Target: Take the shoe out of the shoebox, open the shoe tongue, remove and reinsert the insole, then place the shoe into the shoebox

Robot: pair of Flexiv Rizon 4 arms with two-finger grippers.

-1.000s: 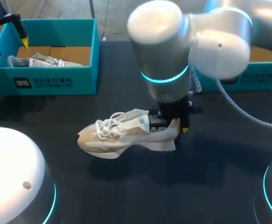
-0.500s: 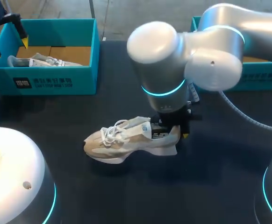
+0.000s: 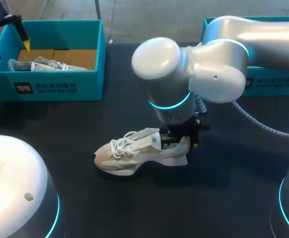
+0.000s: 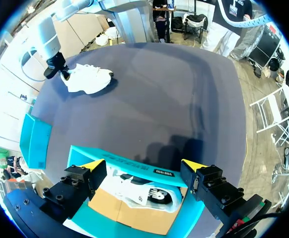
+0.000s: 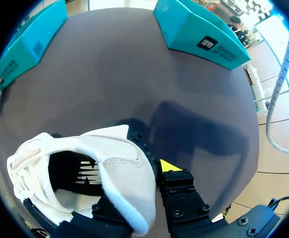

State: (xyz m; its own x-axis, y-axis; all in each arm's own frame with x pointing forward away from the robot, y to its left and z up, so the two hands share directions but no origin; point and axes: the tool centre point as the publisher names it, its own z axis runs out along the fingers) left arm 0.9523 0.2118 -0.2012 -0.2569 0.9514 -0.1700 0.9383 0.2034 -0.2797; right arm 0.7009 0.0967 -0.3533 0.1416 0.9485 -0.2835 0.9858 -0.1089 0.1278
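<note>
Head view. The beige shoe [image 3: 134, 153] is held a little above the dark table [image 3: 224, 198], just below the centre of the frame. Its toe and white laces point to the frame's left and its heel to the right, well apart from both boxes.

The right arm [image 3: 194, 74] enters from the upper right and hangs over the heel. The right gripper [image 3: 179, 143] pinches the heel collar. One finger sits inside the shoe's opening and the other presses against the outside of the heel (its yellow tip shows in the right wrist view).

The left gripper [image 4: 144, 166] is at the upper left of the frame, its jaws spread and touching nothing, above the teal shoebox [image 3: 92, 49]. In the left wrist view this box lies under the fingers, and a second shoe [image 4: 144, 193] lies on its brown floor.

A second teal box [image 3: 273, 82] stands at the upper right, partly hidden by the right arm.
</note>
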